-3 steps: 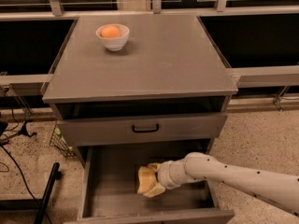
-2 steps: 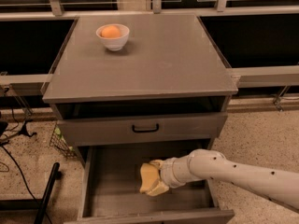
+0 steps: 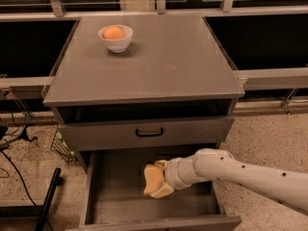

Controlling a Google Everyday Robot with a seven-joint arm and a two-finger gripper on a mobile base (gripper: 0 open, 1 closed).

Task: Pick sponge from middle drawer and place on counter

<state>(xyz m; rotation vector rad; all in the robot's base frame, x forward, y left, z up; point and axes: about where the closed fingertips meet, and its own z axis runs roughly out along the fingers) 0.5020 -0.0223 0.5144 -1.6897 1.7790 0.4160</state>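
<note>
The robot's gripper (image 3: 155, 182) sits inside the wide, shallow grey middle drawer (image 3: 115, 198), with bare floor to its left and near side. A grey drawer front with black bar handle (image 3: 149, 132) stands above the far end. On the glossy grey counter (image 3: 168, 66), a small white bowl (image 3: 118, 44) occupies the far left.

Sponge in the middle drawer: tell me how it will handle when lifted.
The sponge, at the gripper over the middle drawer, looks like a small foam block, so it is probably light and squashy. Its pinched shape suggests it deforms under pressure. It is blocky, so unlikely to roll once set down.
</note>
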